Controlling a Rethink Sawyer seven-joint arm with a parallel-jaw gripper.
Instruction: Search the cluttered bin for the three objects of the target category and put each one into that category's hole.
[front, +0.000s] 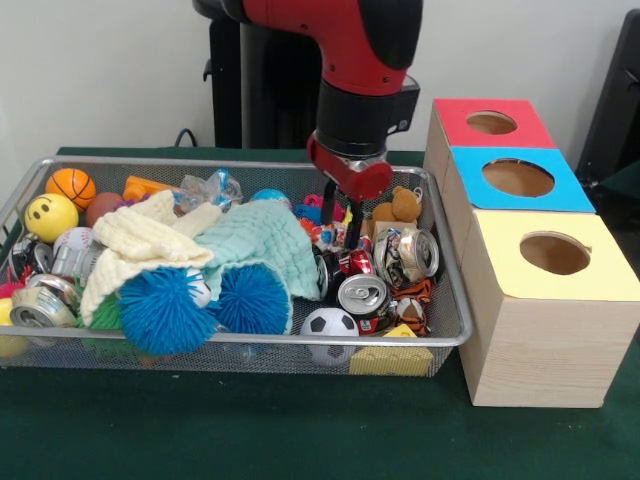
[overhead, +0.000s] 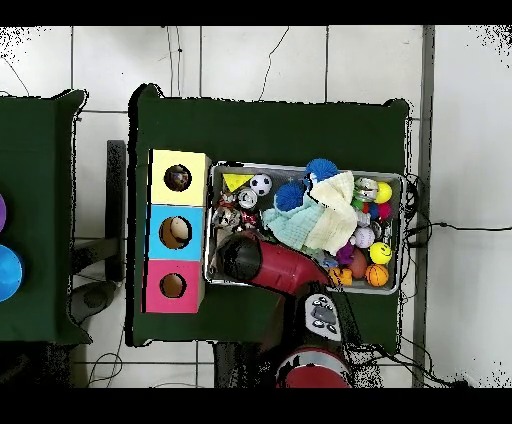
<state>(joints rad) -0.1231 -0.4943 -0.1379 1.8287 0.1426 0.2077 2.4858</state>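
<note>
Dark green cloth covers the table nearest the camera in the front view. On it sits the bin, a wide wire-mesh tray, heaped with clutter. Two spiky blue balls press against its near wall, beside a small soccer ball and a yellow wedge. Cream and mint knitted cloths drape over the middle of the heap, hiding whatever lies beneath. Crushed cans pile up at the end nearest the boxes, with a brown teddy bear behind them. An orange basketball and a yellow smiley ball sit at the opposite end.

My gripper hangs low over the far side of the bin, just beside the bear; its dark fingers stand fully open with nothing between them. I cannot pick out the three objects among the clutter.

Just beside the bin stands a row of three wooden boxes. Each has a hole in its top, the nearest one yellow-faced; blue and red follow behind. From overhead, pale floor tiles surround the table.
</note>
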